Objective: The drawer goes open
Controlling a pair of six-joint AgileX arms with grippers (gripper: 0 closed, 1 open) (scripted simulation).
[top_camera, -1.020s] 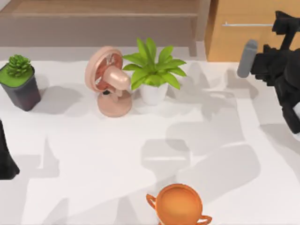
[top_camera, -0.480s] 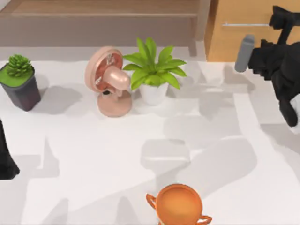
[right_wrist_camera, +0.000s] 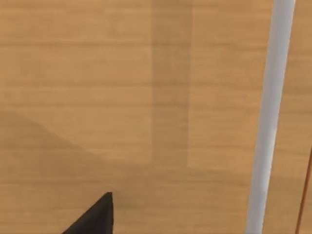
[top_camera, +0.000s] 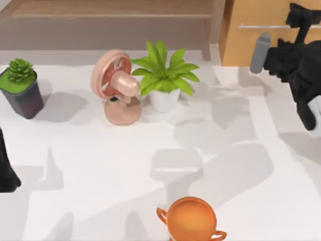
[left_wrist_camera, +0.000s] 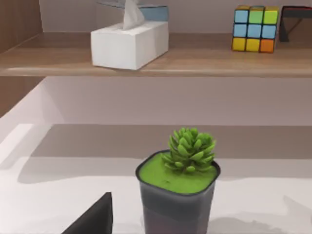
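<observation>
The drawer (top_camera: 261, 31) sits at about one o'clock on the top view, behind the table's far right edge, its orange-brown front flush and its thin silver handle (top_camera: 263, 25) running level across it. The right gripper (top_camera: 296, 22) is at roughly two o'clock, its black fingers up against the right end of that handle; compared with a second ago it has crept upward and a touch leftward, and the grey cylinder on the arm still overlaps the drawer's lower edge. Whether this claw is spread or pinching the bar cannot be told. In the right wrist view the wood front (right_wrist_camera: 122, 97) is very close, with the handle (right_wrist_camera: 270, 117) crossing it as a pale bar. The left arm (top_camera: 6, 168) is parked at nine o'clock, unchanged. The succulent (top_camera: 20, 86), fan (top_camera: 118, 86), leafy plant (top_camera: 163, 75) and orange cup (top_camera: 191, 218) lie where they were. The left wrist view faces the succulent (left_wrist_camera: 187, 165) below a shelf (left_wrist_camera: 195, 61) with a tissue box (left_wrist_camera: 129, 44) and a cube (left_wrist_camera: 254, 28).
</observation>
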